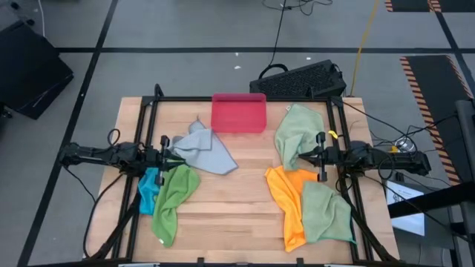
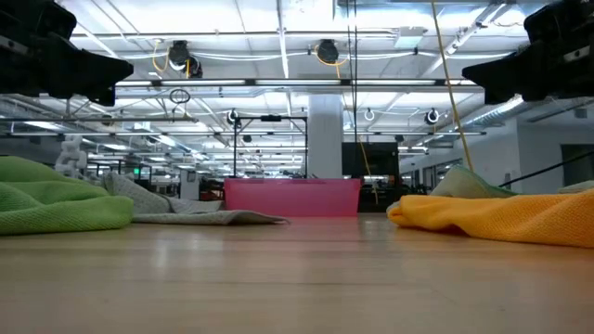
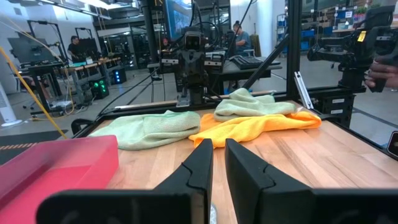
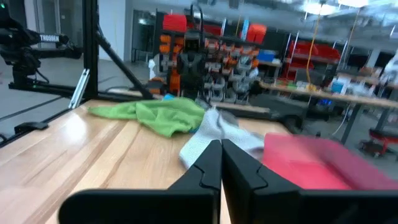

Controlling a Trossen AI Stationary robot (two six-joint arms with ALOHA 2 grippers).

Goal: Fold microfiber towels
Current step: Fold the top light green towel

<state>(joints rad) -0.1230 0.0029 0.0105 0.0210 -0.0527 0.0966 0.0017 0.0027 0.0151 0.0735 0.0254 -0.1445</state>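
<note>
Six microfiber towels are seen crumpled on the wooden table [image 1: 230,200], none yet folded. On the left side a light grey towel [image 1: 204,148] lies near the pink-red tray [image 1: 239,113], with a bright green towel [image 1: 174,194] trailing toward the front edge and a blue towel [image 1: 149,188] tucked just beside it. On the right side a pale green towel [image 1: 297,132] is bunched at the back, an orange towel [image 1: 289,194] is spread in front of it, and another pale green towel [image 1: 324,211] lies partly over the orange one. The left tool [image 1: 167,150] is held above the table at the grey towel's edge, its fingers [image 3: 199,168] parted by only a narrow gap with nothing between them. The right tool [image 1: 303,156] hangs over the meeting of the back green and orange towels, its fingers [image 4: 211,163] pressed together and empty. The cloths are judged to be light, limp and slightly grippy, so they will likely drape and bunch rather than keep a shape when lifted. A hold is best taken at an exposed corner or hem, such as the grey towel's free corner toward the table's middle, so a single layer is pinched and can be drawn flat.
</note>
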